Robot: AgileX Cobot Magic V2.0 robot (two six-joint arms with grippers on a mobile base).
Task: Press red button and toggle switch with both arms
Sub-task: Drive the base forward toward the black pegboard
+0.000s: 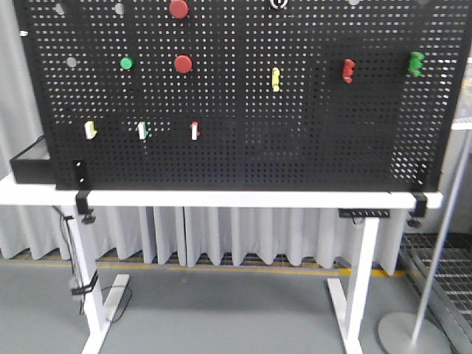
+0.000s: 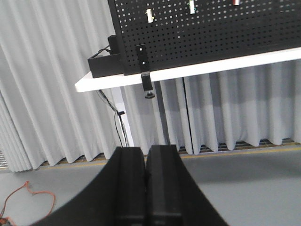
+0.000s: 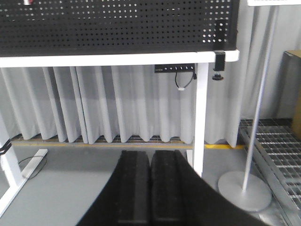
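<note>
A black pegboard (image 1: 243,133) stands upright on a white table (image 1: 221,198). It carries two red round buttons (image 1: 183,64), one higher (image 1: 178,9), a green button (image 1: 126,63) and small toggle switches: yellow-tipped (image 1: 90,130), green-tipped (image 1: 142,130) and red-tipped (image 1: 195,130). Neither arm shows in the front view. My left gripper (image 2: 146,153) is shut and empty, low and well short of the board. My right gripper (image 3: 150,157) is shut and empty, low in front of the table's right leg (image 3: 201,113).
A yellow (image 1: 276,78), a red (image 1: 347,70) and a green handle (image 1: 416,63) sit on the board's right half. A black box (image 1: 31,164) sits at the table's left end. A grey pole stand (image 1: 435,251) is at the right. Grey curtains hang behind.
</note>
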